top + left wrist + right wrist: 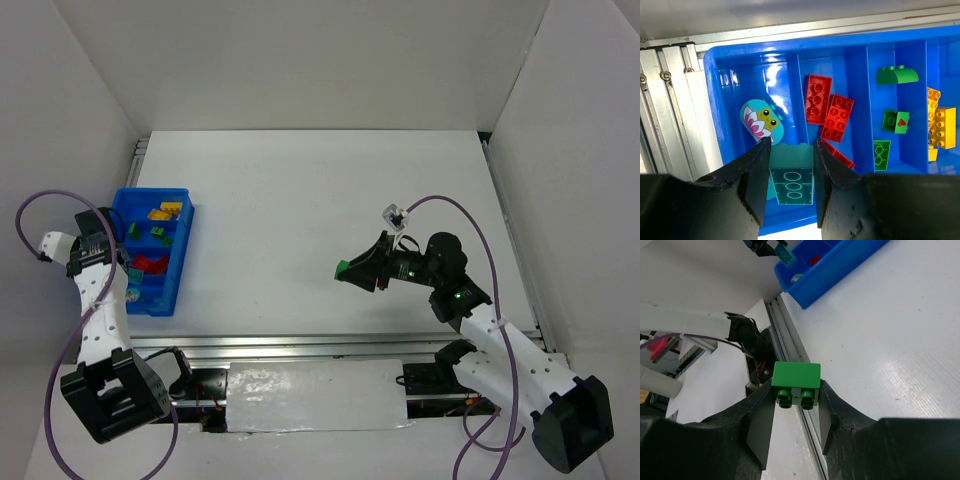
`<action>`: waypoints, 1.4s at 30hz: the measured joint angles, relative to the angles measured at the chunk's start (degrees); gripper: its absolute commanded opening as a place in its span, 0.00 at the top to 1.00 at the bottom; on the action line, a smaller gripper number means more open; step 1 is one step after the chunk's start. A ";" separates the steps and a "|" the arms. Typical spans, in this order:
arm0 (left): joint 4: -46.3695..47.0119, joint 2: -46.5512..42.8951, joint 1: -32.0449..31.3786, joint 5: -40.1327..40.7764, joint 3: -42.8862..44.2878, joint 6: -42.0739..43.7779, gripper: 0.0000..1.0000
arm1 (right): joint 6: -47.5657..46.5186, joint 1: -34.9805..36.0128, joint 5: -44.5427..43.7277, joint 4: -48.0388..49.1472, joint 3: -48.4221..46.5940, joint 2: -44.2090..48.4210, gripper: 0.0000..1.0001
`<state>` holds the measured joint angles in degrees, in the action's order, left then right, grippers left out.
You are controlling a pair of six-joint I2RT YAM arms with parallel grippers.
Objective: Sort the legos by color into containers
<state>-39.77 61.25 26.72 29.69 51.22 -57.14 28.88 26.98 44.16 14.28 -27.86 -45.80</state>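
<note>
- Your left gripper [790,150] pinches a teal brick [791,176], hovering over the end compartment of the blue tray [735,65], where a rounded teal piece [761,120] lies.
- The brick looks close to the divider. Shift toward the tray's end wall so it cannot tip among the red bricks [830,110] next door.
- Lower before spreading the jaws, so it drops short and does not bounce.
- Your right gripper [796,399] is clamped on a green brick [796,374] above the table [900,340], well apart from the tray. Its place is with the other green bricks [895,121], between the red and the yellow bricks [940,127].
</note>
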 measured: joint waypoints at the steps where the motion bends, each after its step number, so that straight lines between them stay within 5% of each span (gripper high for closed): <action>1: 0.07 0.00 0.00 0.00 0.00 0.00 1.00 | 0.04 0.00 0.02 0.00 0.00 0.02 1.00; 42: 0.98 1.42 0.33 -1.60 -2.27 -0.90 1.00 | 1.75 0.00 2.19 2.10 0.31 0.13 1.00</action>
<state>-38.79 62.67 27.05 28.10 48.95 -58.04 30.63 26.98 46.35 16.38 -27.55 -45.67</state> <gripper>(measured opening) 0.459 0.436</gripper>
